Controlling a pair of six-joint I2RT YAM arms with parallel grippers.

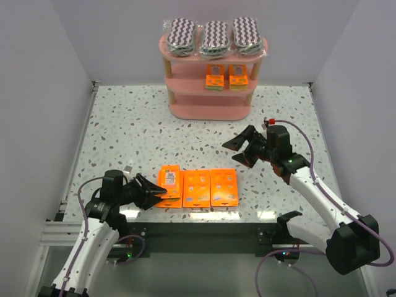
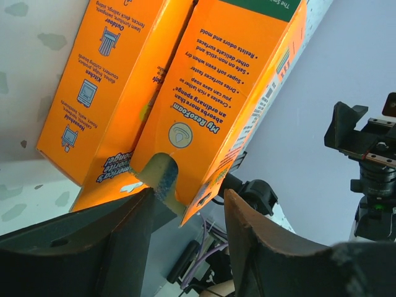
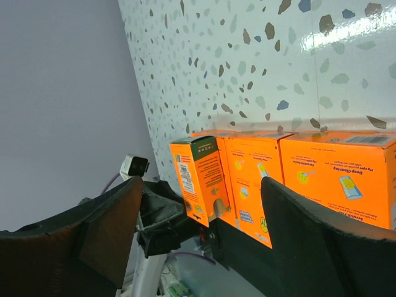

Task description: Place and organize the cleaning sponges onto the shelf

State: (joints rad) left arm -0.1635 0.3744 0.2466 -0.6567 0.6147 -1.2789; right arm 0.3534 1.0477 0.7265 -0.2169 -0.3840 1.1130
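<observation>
Three zigzag sponge packs [image 1: 215,36] lie on the top board of the pink shelf [image 1: 209,110], and two small orange packets [image 1: 226,77] stand on its middle board. Three larger orange packets [image 1: 210,188] lie side by side near the table's front edge. A small orange packet [image 1: 169,178] lies on top of the leftmost one. My left gripper [image 1: 154,193] is open, its jaws on either side of the small packet's [image 2: 216,105] near end, with a gap at the right finger [image 2: 260,241]. My right gripper [image 1: 240,147] is open and empty above the table, between the shelf and the packets.
White walls close in the table on three sides. The speckled tabletop [image 1: 124,136] lies bare between the shelf and the row of packets. The shelf's bottom board [image 1: 207,99] holds nothing that I can see.
</observation>
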